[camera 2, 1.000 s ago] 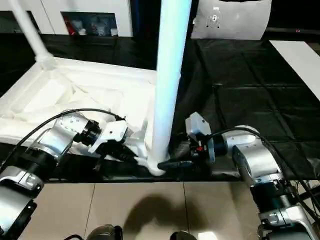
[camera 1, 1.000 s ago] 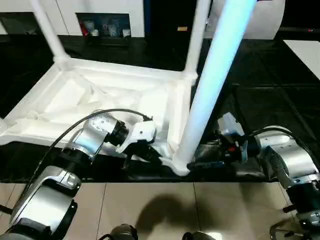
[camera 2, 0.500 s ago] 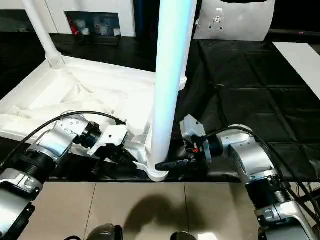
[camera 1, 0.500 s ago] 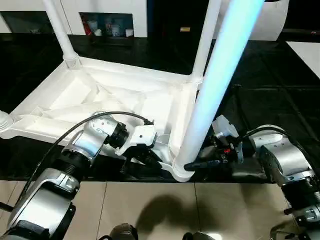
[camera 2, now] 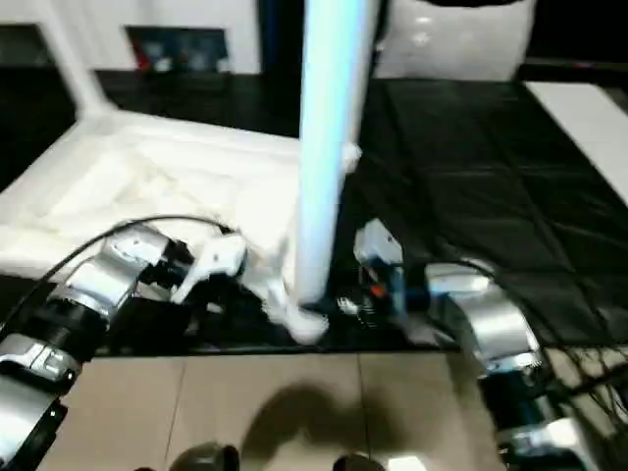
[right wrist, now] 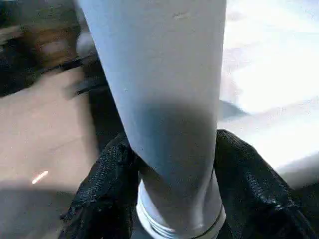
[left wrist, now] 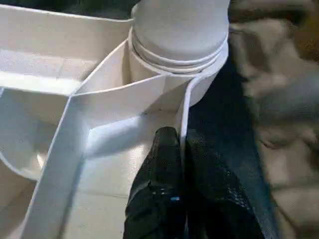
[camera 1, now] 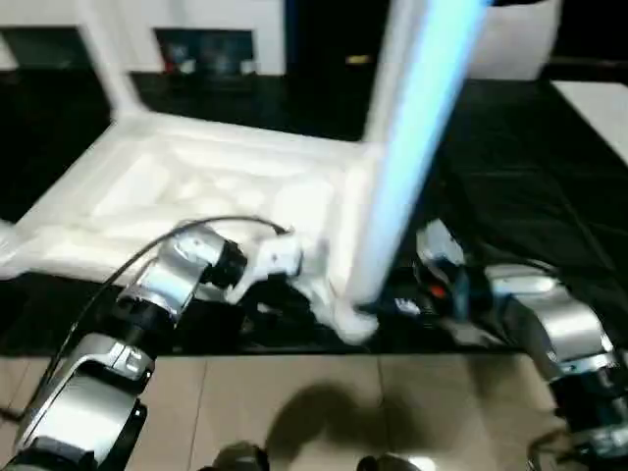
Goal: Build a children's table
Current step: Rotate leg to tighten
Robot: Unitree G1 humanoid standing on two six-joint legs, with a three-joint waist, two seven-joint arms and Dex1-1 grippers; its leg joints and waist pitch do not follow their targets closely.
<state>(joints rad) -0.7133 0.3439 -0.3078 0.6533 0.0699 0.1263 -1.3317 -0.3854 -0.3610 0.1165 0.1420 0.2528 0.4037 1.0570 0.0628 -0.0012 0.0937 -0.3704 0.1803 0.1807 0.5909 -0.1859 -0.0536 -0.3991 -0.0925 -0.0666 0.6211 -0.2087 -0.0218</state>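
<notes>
My tabletop (left wrist: 60, 114) looks like smooth white plastic with a soft sheen, and so does the leg (right wrist: 159, 89). My tool's fingers (left wrist: 157, 199) are black, finely textured rubber. Beside the tabletop, the worktop (camera 2: 471, 167) wears matt black cloth.

No readable text anywhere (all views blurred).

Place: it looked like an indoor lab or demo room.
Work surface: a black sheet (camera 2: 461, 147) covered it.
Floor: beige tiles (camera 1: 294, 412).
Background: white cabinets (camera 1: 206, 39) with dark openings lined the wall.
</notes>
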